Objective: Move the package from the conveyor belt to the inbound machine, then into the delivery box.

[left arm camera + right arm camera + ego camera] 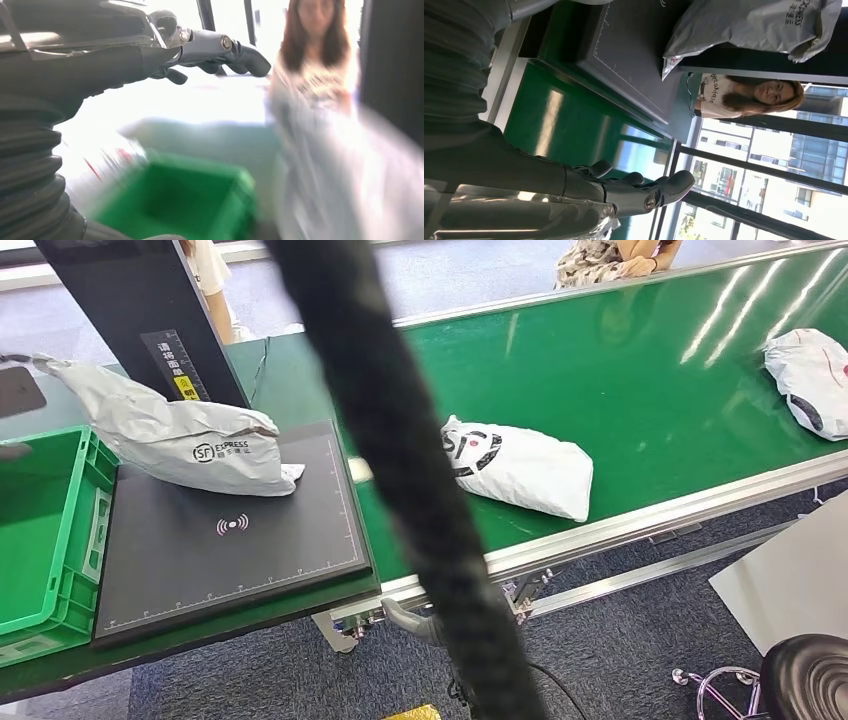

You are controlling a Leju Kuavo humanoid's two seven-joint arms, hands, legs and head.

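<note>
You see the grey package (195,445) in the air above the black inbound machine (230,550), its tail raised toward the frame's left edge above the green delivery box (40,530). The left hand (220,50) is sharp against a blurred scene; its grip cannot be determined. The right hand (644,192) holds nothing, fingers extended, well apart from the package.

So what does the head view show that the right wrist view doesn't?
Head view alone: the green crate, two white packages on the conveyor belt, one near and one far, and a black cable crossing the frame. Right wrist view alone: the right hand, its fingers apart, holding nothing, and windows behind. Both: the grey package in the air above the black scanner pad.
</note>
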